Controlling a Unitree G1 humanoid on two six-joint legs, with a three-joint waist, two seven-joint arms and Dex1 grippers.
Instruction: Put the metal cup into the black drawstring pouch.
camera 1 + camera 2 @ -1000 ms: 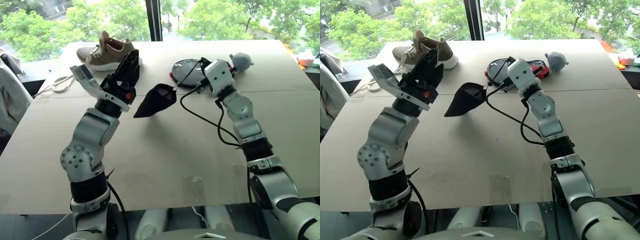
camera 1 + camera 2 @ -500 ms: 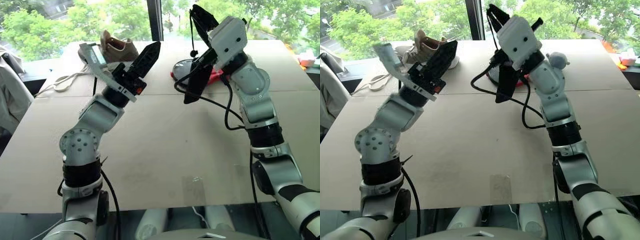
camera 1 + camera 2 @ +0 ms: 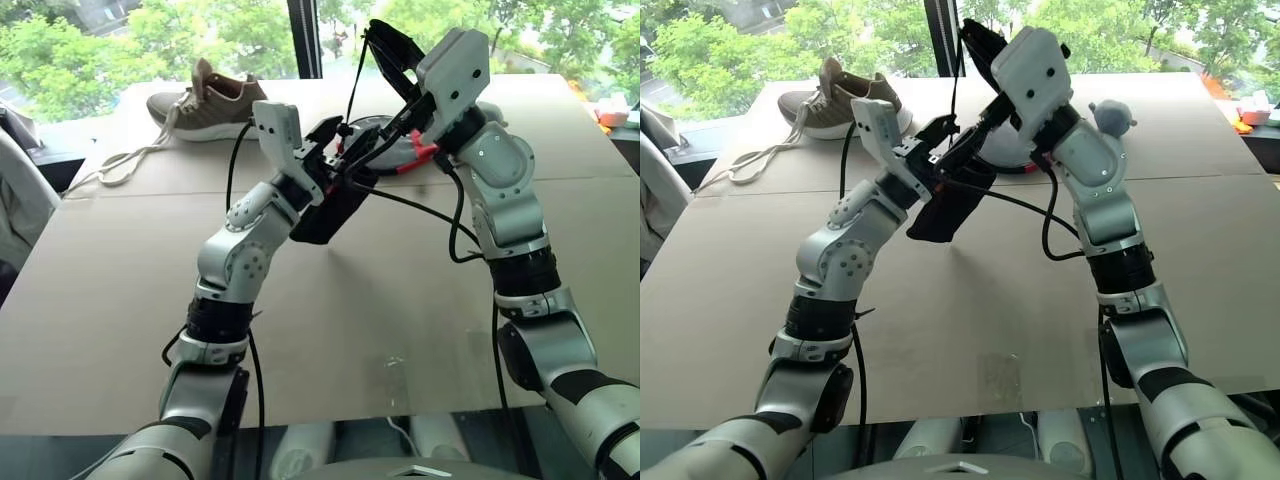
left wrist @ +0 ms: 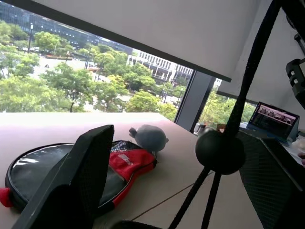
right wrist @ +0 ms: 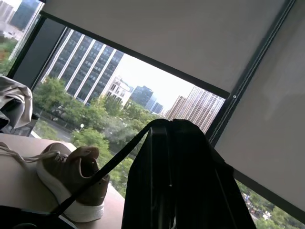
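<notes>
The black drawstring pouch (image 3: 325, 210) hangs in the air above the table's middle, its thin cord running up to my right gripper (image 3: 388, 42), which is raised high and shut on that cord. My left gripper (image 3: 338, 150) is open at the pouch's neck. In the left wrist view one of its fingers (image 4: 71, 181) stands to one side, with the other finger on the other and the cord's toggle (image 4: 220, 151) between them. The right wrist view has the shut fingers (image 5: 176, 181) with the cord across them. The metal cup is out of view.
A tan shoe (image 3: 215, 105) with a long white lace lies at the far left of the table (image 3: 330, 330). Behind the pouch rest a black-and-red paddle case (image 4: 57, 171) and a grey plush toy (image 3: 1110, 118).
My right gripper lifted the pouch higher by its cord. The left gripper rolled and moved right and forward up to the pouch's neck.
</notes>
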